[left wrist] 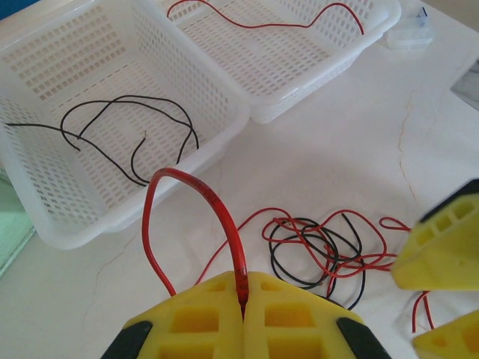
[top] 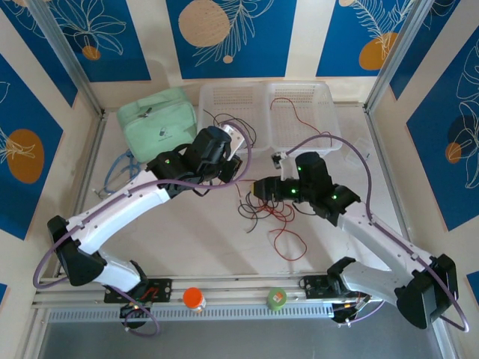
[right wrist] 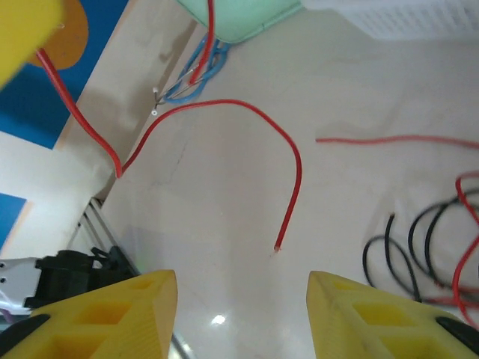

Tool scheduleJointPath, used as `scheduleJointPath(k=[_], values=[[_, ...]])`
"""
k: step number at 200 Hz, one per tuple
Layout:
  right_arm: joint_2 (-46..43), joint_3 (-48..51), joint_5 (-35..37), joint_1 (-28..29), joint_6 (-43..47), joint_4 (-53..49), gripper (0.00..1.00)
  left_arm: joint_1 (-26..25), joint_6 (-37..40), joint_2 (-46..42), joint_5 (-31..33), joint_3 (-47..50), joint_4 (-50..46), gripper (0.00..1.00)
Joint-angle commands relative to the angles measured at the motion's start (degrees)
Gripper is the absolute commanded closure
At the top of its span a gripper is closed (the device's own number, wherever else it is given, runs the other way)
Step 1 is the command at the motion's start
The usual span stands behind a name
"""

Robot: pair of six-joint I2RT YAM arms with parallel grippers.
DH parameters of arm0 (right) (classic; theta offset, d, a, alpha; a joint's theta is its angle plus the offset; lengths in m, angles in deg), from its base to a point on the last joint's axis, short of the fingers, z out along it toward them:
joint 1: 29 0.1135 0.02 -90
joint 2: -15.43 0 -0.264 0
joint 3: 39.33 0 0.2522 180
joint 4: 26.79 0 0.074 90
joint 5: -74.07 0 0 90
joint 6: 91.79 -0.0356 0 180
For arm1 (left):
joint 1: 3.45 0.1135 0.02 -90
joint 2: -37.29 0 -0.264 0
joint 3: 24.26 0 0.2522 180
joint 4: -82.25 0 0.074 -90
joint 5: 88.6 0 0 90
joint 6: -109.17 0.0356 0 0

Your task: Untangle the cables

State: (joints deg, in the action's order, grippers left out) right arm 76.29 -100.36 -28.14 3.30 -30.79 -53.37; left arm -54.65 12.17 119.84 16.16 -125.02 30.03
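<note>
My left gripper point(left wrist: 244, 283) is shut on a red cable point(left wrist: 221, 213) that arches up from between its yellow pads and trails down to the table. Beyond it lies a tangle of red and black cables point(left wrist: 329, 250), seen from above at mid-table point(top: 271, 215). My right gripper point(right wrist: 242, 278) stands open over bare table, the red cable's free end point(right wrist: 288, 202) hanging just ahead of it and touching neither finger. From above, the left gripper point(top: 227, 163) and right gripper point(top: 260, 187) are close together beside the tangle.
Two white baskets stand at the back: the left one point(left wrist: 45, 67) holds a black cable point(left wrist: 127, 127), the right one point(left wrist: 314, 60) a red cable point(left wrist: 262, 26). A green pouch point(top: 157, 120) and a blue-grey cord point(top: 120, 168) sit at the left.
</note>
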Motion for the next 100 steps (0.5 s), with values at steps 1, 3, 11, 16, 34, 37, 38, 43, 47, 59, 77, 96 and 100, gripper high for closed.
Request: scheduleJointPath(k=[1,3,11,16,34,37,38,43,47,59,77,96,100], values=[[3.0,-1.0,-1.1,-1.1,9.4,7.2,0.5,-0.2,-0.3,-2.3,-2.3,-1.2,-0.8,1.0],[3.4,-1.0,-1.8,-1.3,9.6,8.0,0.5,-0.2,-0.4,-2.4,-2.3,-1.2,-0.8,1.0],[5.1,-0.9,-4.6,-2.2,9.8,11.4,0.49,-0.3,-0.7,-2.8,-2.9,-1.2,-0.8,1.0],[6.2,-0.9,-6.3,-2.7,9.5,13.6,0.49,-0.2,-0.9,-3.0,-3.3,-1.2,-0.7,1.0],[11.2,-1.6,-12.2,-4.2,6.6,21.4,0.47,-0.3,-1.5,-3.9,-4.8,-1.2,-0.3,1.0],[12.0,-1.9,-13.0,-4.3,5.9,22.3,0.47,-0.2,-1.7,-4.1,-5.1,-1.2,-0.3,1.0],[12.3,-2.0,-13.3,-4.3,5.7,22.6,0.47,-0.3,-1.7,-4.1,-5.2,-1.2,-0.2,1.0],[13.7,-2.8,-14.5,-4.3,5.1,24.0,0.46,-0.3,-2.0,-4.4,-5.5,-1.1,0.0,1.0],[14.8,-3.4,-15.2,-4.3,4.4,24.8,0.46,-0.3,-2.1,-4.6,-5.9,-1.0,0.2,1.0],[17.5,-4.9,-16.6,-3.6,2.8,26.8,0.45,-0.2,-2.6,-5.1,-6.9,-0.8,0.7,1.0],[19.7,-5.9,-17.2,-2.5,1.0,29.9,0.44,-0.2,-3.1,-5.4,-8.0,-0.7,1.4,1.0],[20.6,-6.3,-17.5,-1.6,-0.8,31.8,0.44,-0.2,-3.1,-5.2,-8.0,-0.7,1.5,1.0],[20.5,-6.4,-17.4,-1.3,-1.1,32.0,0.44,-0.3,-3.2,-5.2,-8.0,-0.7,1.5,1.0]])
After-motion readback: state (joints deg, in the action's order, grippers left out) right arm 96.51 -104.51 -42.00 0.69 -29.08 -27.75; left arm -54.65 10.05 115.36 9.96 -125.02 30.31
